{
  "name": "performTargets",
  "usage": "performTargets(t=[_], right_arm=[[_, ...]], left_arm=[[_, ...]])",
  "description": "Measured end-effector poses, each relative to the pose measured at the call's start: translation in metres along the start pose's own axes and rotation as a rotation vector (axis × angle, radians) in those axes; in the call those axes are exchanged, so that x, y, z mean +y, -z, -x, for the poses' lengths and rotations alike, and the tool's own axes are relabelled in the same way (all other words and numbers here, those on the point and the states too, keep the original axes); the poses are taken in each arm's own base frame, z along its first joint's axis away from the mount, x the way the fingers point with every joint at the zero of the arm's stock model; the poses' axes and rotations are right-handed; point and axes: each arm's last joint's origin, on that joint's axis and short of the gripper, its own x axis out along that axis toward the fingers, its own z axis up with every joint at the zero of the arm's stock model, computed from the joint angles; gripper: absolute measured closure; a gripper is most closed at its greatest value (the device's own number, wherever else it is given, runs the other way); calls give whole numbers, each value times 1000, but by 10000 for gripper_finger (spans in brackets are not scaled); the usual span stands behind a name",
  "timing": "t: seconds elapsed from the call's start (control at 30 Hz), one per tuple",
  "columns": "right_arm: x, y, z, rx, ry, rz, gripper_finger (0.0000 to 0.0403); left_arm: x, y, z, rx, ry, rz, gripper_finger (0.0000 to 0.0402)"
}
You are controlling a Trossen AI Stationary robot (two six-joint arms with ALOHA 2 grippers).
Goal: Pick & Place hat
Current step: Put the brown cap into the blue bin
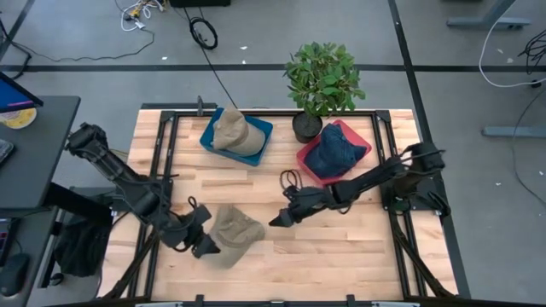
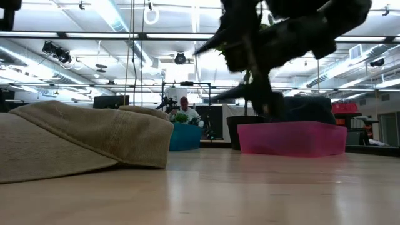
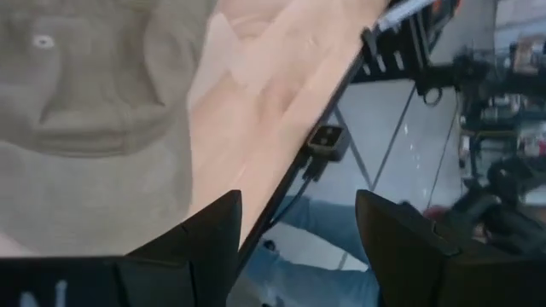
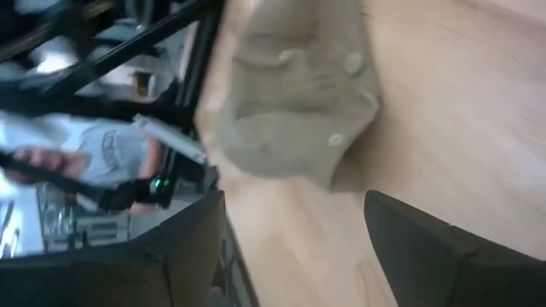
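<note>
The tan hat [image 1: 232,234] lies flat on the desk [image 1: 341,247] near its front edge, left of centre, not yet in a bin. The left gripper [image 1: 203,240] sits at the hat's left side with fingers spread, apparently positioned to grasp it. The right gripper [image 1: 279,220] hovers above mid-desk, fingers apart and empty, facing the hat. At the back edge, a blue bin [image 1: 209,136] already holds a tan hat, a pink bin [image 1: 358,141] a blue one.

Tan hat [image 1: 234,233], blue tray [image 1: 210,135], pink tray [image 1: 309,160] — light wooden table [image 1: 341,247].
</note>
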Motion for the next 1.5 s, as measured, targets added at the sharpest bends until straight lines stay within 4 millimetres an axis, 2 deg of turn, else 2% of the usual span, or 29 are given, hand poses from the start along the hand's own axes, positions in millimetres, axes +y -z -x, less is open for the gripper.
performTargets(t=[0.2,0.33,0.5,0.63,0.93,1.03,1.1,1.2,1.3,1.33,1.5], right_arm=[[-8,-8,-37,0,57,-125,119],[-2,-13,-60,-5,49,-127,119],[-4,-15,-84,1,74,-134,119],[-13,-13,-89,-1,104,-162,119],[-14,-8,-90,52,123,-160,130],[-18,-5,-89,86,157,-142,160],[-17,-5,-89,97,144,-113,195],[-15,-6,-90,90,114,-85,270],[-11,-7,-90,81,78,-56,365],[-9,-7,-90,76,59,-42,383],[13,-12,-79,85,-29,34,397]], left_arm=[[2,10,4,40,-18,-134,168],[6,12,5,49,-48,-205,168],[7,12,5,52,-58,-241,168],[7,12,5,53,-61,-251,168],[7,11,5,44,-64,-246,168],[7,11,5,26,-66,-239,168],[7,10,5,14,-64,-234,168],[7,9,5,-17,-66,-216,168],[7,9,5,-46,-67,-208,168],[7,9,5,-52,-67,-205,168],[6,8,5,-86,-64,-183,168]])
